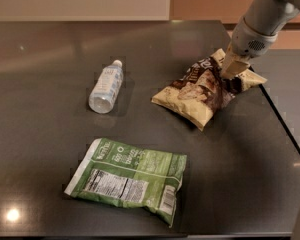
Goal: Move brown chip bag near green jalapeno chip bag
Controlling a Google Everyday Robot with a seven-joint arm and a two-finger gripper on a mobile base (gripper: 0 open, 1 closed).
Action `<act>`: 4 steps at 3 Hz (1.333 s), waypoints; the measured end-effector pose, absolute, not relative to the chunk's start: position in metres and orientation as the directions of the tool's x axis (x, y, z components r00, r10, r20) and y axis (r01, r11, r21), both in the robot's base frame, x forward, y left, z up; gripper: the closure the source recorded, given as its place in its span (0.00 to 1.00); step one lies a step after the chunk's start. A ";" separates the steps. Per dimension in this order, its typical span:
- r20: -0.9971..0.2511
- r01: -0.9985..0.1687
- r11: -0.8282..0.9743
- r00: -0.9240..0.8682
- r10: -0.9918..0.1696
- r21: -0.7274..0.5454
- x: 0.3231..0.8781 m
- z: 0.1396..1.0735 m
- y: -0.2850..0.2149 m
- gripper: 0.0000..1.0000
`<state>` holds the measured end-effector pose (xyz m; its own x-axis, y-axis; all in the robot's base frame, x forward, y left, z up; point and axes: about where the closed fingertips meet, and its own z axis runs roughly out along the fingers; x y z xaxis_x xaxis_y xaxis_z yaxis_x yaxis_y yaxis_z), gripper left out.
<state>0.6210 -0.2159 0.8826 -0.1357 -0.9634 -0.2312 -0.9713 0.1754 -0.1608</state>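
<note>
The brown chip bag (197,93), cream-yellow and dark brown, lies crumpled at the right of the dark table. My gripper (229,71) comes down from the upper right and is shut on the bag's right part, pinching its top surface. The green jalapeno chip bag (127,179) lies flat near the front of the table with its nutrition label up. It is well apart from the brown bag, to the lower left of it.
A clear water bottle (106,86) lies on its side left of the brown bag. The table's right edge (286,129) runs close past the brown bag. A pale wall stands behind the table.
</note>
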 end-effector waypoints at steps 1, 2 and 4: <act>-0.271 -0.970 0.192 -0.147 -0.951 -0.146 0.611 0.898 -0.208 1.00; -0.326 -0.970 0.208 -0.157 -0.932 -0.128 0.595 0.916 -0.197 1.00; -0.476 -0.968 0.250 -0.208 -0.854 -0.026 0.553 0.952 -0.171 1.00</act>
<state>0.5532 -0.1713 0.9515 -0.2081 -0.8545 -0.4759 -0.9678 0.2504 -0.0263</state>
